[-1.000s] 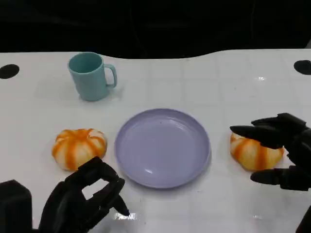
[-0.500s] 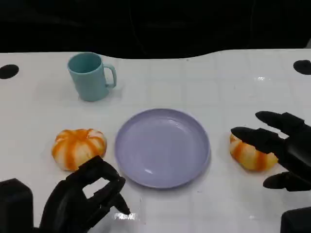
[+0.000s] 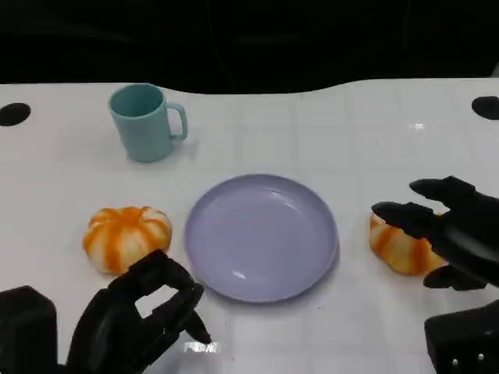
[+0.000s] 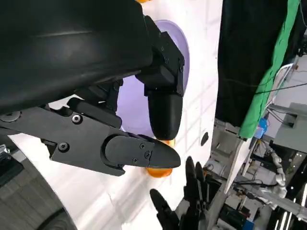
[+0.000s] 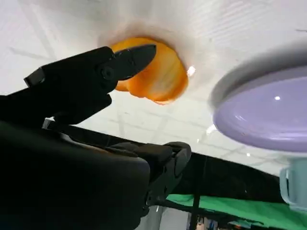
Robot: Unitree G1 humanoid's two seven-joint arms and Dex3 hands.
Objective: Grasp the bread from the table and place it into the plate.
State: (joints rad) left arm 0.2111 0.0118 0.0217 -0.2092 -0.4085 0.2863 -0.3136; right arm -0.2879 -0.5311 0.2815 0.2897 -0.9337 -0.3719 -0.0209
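Note:
Two orange-and-white striped breads lie on the white table on either side of a lilac plate [image 3: 261,238]. One bread [image 3: 126,236] is left of it, the other [image 3: 401,248] right of it. My right hand [image 3: 452,234] hovers over the right bread [image 5: 158,76] with its fingers [image 5: 96,76] spread above it and the thumb on the near side, holding nothing. My left hand [image 3: 140,319] sits near the front edge, just in front of the left bread, fingers curled in on nothing. The left wrist view shows the plate [image 4: 130,108] and a sliver of the right bread [image 4: 160,171] past my left hand [image 4: 120,120].
A teal cup [image 3: 146,122] stands at the back left, handle to the right, and its edge shows in the right wrist view [image 5: 297,187]. Dark round holes mark the table's far left [image 3: 14,114] and far right [image 3: 485,107]. The table's far edge meets a black backdrop.
My right hand has come down lower while staying over the right bread, and its forearm now shows at the lower right. Left hand, breads and plate are unmoved.

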